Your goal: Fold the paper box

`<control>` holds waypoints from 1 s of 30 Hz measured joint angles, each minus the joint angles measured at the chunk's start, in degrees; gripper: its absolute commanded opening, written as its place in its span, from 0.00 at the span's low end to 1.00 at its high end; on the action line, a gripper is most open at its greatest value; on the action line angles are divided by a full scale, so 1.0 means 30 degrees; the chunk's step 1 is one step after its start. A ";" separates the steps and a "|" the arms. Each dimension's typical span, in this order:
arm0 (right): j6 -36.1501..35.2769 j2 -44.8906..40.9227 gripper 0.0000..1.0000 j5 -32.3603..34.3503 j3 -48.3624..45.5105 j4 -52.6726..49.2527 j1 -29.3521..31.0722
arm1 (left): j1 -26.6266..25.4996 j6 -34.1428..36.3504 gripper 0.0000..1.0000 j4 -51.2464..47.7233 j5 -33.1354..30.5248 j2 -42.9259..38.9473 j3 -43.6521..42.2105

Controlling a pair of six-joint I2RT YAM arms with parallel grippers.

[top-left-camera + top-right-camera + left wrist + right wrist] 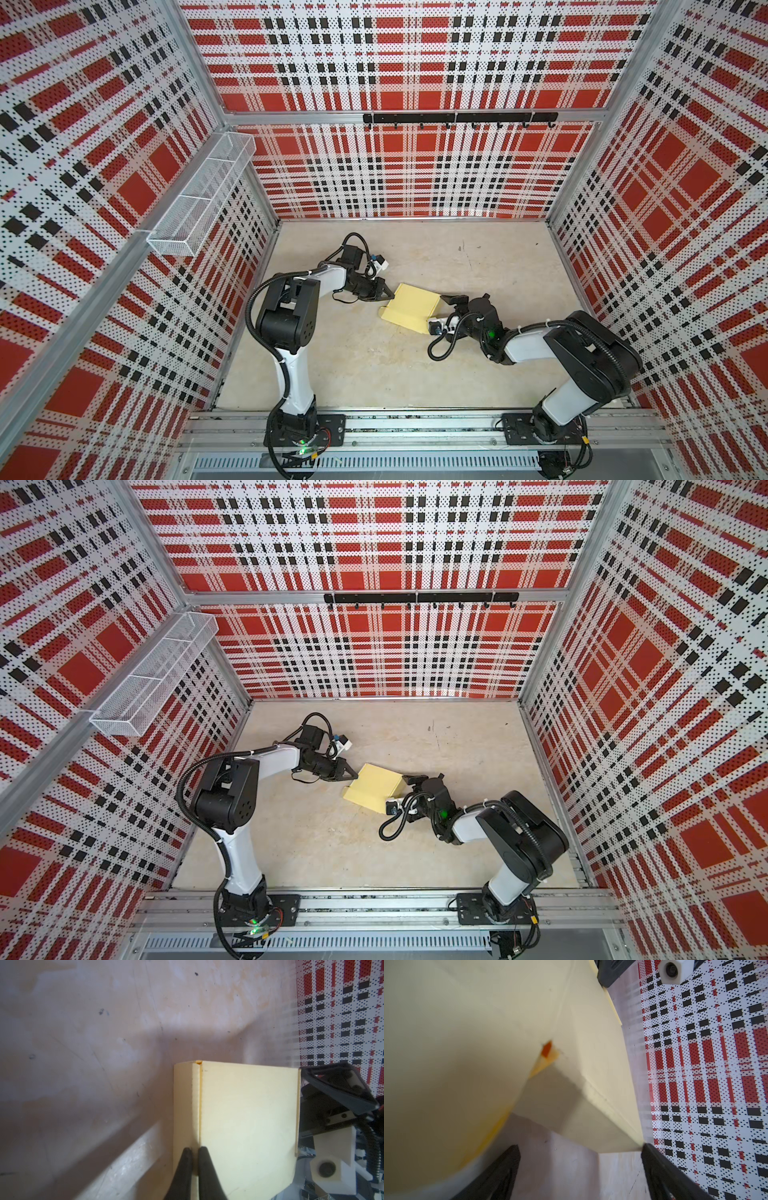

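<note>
The paper box [411, 307] [376, 789] is pale yellow card, partly folded, lying mid-floor between the two arms. My left gripper [390, 296] [354, 776] is at its left edge. In the left wrist view the gripper [195, 1150] is shut on a thin upright fold of the box [247, 1115], with card showing between its fingers [185, 1163]. My right gripper [467, 300] [424, 780] sits at the box's right side. In the right wrist view it [579, 1147] stands open, with one fingertip [648, 1151] at a lower corner of the raised box [467, 1043] and bare floor between the jaws.
A white mesh basket [199, 199] hangs on the left wall and a black hook rail [457, 118] on the back wall. Plaid perforated walls close in three sides. The metal rail [415, 428] carrying both arm bases runs along the front.
</note>
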 measured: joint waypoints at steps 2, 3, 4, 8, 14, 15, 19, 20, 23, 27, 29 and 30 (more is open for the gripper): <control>-0.0073 0.0189 0.93 0.0219 0.0109 0.0226 0.0051 | -0.0007 0.0015 0.12 -0.0015 0.0000 0.0000 0.0000; -0.0117 0.0240 0.93 0.0313 0.0197 0.0240 0.0066 | -0.0022 0.0029 0.12 -0.0022 0.0000 0.0000 0.0000; -0.0146 0.0248 0.92 0.0321 0.0291 0.0204 0.0066 | -0.0036 0.0036 0.12 -0.0029 0.0000 0.0000 0.0000; -0.0342 0.0248 0.89 0.0058 0.0896 0.0124 0.0204 | -0.0226 0.0058 0.13 -0.0044 -0.0007 0.0000 0.0022; -0.0539 0.0248 0.81 -0.0408 0.1231 -0.0372 0.0291 | -0.0357 0.0124 0.13 -0.0255 -0.0204 0.0000 0.0255; -0.0546 0.0248 0.79 -0.0466 0.1231 -0.0423 0.0306 | -0.0357 0.0117 0.13 -0.0255 -0.0204 0.0000 0.0255; -0.0437 0.0248 0.70 -0.0685 0.1231 -0.0685 0.0386 | -0.0357 0.0102 0.14 -0.0255 -0.0204 0.0000 0.0255; -0.0386 0.0248 0.68 -0.0758 0.1253 -0.0801 0.0408 | -0.0357 0.0095 0.15 -0.0248 -0.0197 0.0000 0.0255; -0.0313 0.0255 0.65 -0.0874 0.1341 -0.0984 0.0525 | -0.0357 0.0015 0.15 -0.0219 -0.0197 0.0000 0.0255; -0.0095 0.0459 0.61 -0.0845 0.1341 -0.0918 0.0692 | -0.0357 -0.0029 0.20 -0.0131 -0.0226 -0.0036 0.0240; 0.0095 0.0466 0.61 -0.0860 0.1341 -0.0743 0.0750 | -0.0350 -0.0058 0.23 -0.0036 -0.0226 -0.0182 0.0109; 0.0255 0.0481 0.61 -0.0867 0.1341 -0.0648 0.0780 | -0.0350 -0.0080 0.24 -0.0015 -0.0255 -0.0335 0.0000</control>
